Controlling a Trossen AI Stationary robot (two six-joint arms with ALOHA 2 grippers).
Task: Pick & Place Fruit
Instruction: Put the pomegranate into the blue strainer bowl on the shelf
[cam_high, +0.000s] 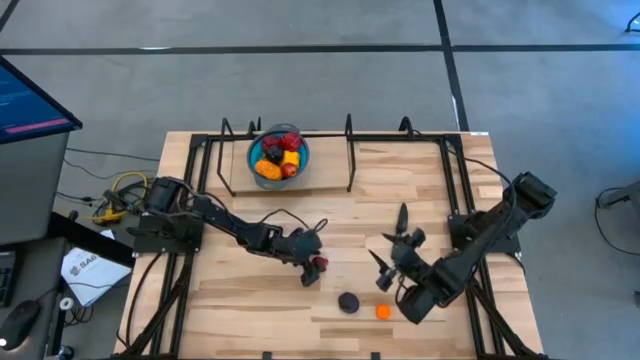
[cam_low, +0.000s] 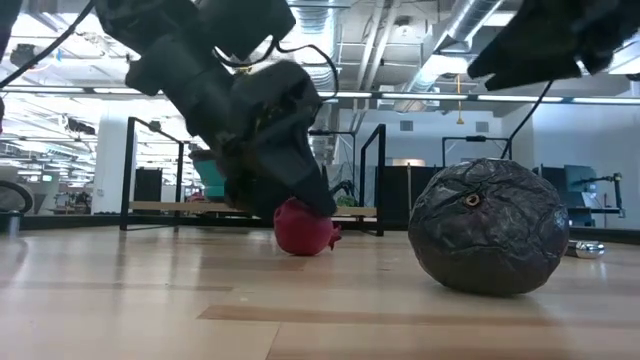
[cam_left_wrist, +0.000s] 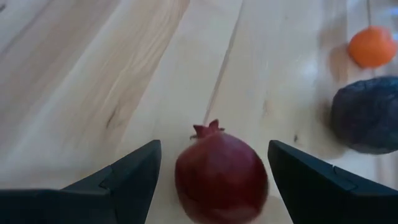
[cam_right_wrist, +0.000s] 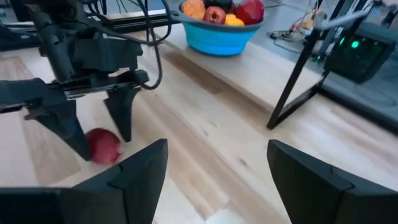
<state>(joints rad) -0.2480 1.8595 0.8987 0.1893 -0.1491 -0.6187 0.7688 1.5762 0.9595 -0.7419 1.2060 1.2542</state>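
A red pomegranate (cam_left_wrist: 221, 177) rests on the wooden table with its crown pointing away from the left wrist camera. My left gripper (cam_left_wrist: 214, 149) is open and lowered over it from above, one finger on each side (cam_right_wrist: 106, 147). The pomegranate (cam_high: 319, 264) lies near the table's middle. A dark purple fruit (cam_high: 348, 301) and a small orange one (cam_high: 383, 311) sit toward the near edge. The blue bowl (cam_high: 300, 160) at the far edge holds several more pieces. My right gripper (cam_high: 392, 245) hovers open to the right of the pomegranate, holding nothing. My left gripper straddles the pomegranate from above, pointing down, while the fruit sits on the table. One finger (cam_left_wrist: 292, 174) is right at the fruit's side (cam_left_wrist: 264, 180); I cannot tell whether it touches. A gap shows at the other finger.
A black metal frame (cam_high: 350, 150) runs along the table's far edge and both sides. The dark purple fruit (cam_low: 490, 228) looms close to the low camera, to the right of the pomegranate (cam_low: 303, 228). Bare wood lies between the bowl (cam_right_wrist: 214, 40) and the grippers.
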